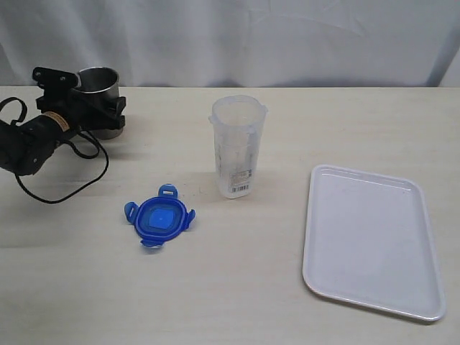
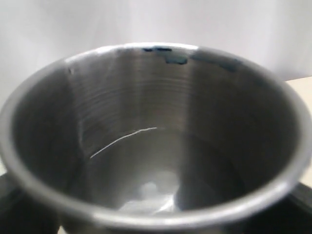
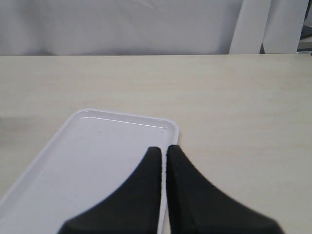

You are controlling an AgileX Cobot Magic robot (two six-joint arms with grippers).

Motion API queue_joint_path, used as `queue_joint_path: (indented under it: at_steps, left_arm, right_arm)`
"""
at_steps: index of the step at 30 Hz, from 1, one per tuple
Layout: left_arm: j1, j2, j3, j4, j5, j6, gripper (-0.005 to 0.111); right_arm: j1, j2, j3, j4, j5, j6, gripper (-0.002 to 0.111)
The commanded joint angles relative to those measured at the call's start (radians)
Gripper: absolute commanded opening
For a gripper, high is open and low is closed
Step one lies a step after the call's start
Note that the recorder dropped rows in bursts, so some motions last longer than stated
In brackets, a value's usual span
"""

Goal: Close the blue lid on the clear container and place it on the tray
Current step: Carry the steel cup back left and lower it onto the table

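Note:
The blue lid (image 1: 159,217) lies flat on the table, left of centre, flaps spread out. Behind and to its right the clear container (image 1: 237,147) stands upright and uncovered, label near its base. On the right lies the white tray (image 1: 374,241), with nothing on it. My left gripper (image 1: 86,93) is at the far back left, its jaws set wide around a grey steel cup (image 1: 100,83), which fills the left wrist view (image 2: 156,136). My right gripper (image 3: 164,150) is shut with nothing in it, held above the table on the near side of the tray; the exterior view does not show it.
A black cable (image 1: 65,180) loops from the left arm across the table near the lid's far left. The table ends at a white cloth backdrop (image 1: 251,36) behind the cup and container.

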State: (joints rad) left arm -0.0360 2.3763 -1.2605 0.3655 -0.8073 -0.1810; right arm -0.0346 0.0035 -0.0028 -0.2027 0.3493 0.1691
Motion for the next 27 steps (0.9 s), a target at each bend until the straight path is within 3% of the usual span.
queue_joint_path:
  at_steps: [1, 7, 10, 11, 15, 16, 17, 27]
  left_arm:
    - [0.002, 0.008, -0.009, -0.010, -0.031, 0.004, 0.000]
    - [0.002, 0.008, -0.009, -0.010, -0.041, 0.002, 0.001]
    - [0.002, 0.008, -0.009, -0.008, -0.041, 0.002, 0.012]
    - [0.002, 0.008, -0.009, -0.008, -0.041, 0.005, 0.029]
    - [0.002, 0.008, -0.009, -0.010, -0.041, 0.004, 0.073]
    - [0.002, 0.008, -0.009, -0.018, -0.039, 0.004, 0.090]
    - [0.002, 0.008, -0.009, -0.018, -0.035, 0.004, 0.094]
    - [0.002, 0.008, -0.009, -0.009, 0.012, 0.004, 0.097]
  right_arm:
    - [0.002, -0.003, 0.003, 0.003, 0.001, 0.003, 0.004]
    - [0.002, -0.003, 0.003, 0.003, 0.001, 0.003, 0.004]
    - [0.002, -0.003, 0.003, 0.003, 0.001, 0.003, 0.004]
    - [0.002, -0.003, 0.003, 0.003, 0.001, 0.003, 0.004]
    - [0.002, -0.003, 0.003, 0.003, 0.001, 0.003, 0.004]
    - [0.002, -0.003, 0.003, 0.003, 0.001, 0.003, 0.004]
    - [0.002, -0.003, 0.003, 0.003, 0.001, 0.003, 0.004]
    - [0.002, -0.003, 0.003, 0.003, 0.001, 0.003, 0.004]
